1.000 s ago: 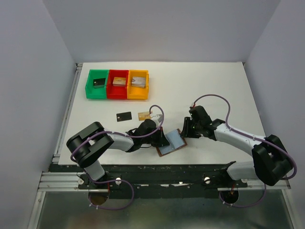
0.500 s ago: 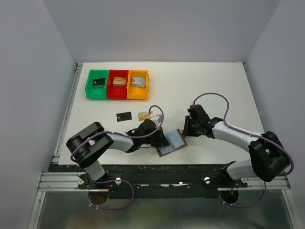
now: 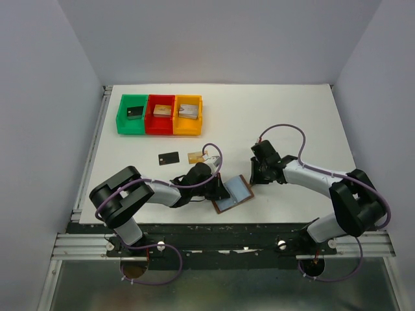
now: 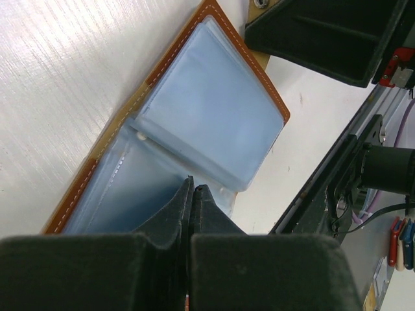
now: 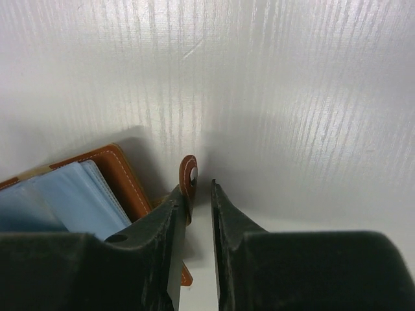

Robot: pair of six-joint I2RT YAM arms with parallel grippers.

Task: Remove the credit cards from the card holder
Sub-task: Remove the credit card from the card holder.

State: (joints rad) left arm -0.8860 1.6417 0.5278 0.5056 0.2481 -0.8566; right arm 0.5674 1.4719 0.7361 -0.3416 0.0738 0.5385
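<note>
The brown card holder lies open near the table's front edge, its pale blue-grey pockets facing up. My left gripper is shut, its tips resting on the pocket near the fold. At the holder's right end, my right gripper is open by a narrow gap. The little brown tab strap stands between its jaws, against the left finger and clear of the right one. A black credit card and a gold one lie on the table behind the left arm. Whether the pockets hold cards does not show.
Green, red and orange bins stand in a row at the back left, each holding a small blocky piece. The table's front rail runs just in front of the holder.
The right gripper's jaws have narrowed around the tab strap, and the right arm has shifted slightly left. The left gripper and the holder have stayed put.
</note>
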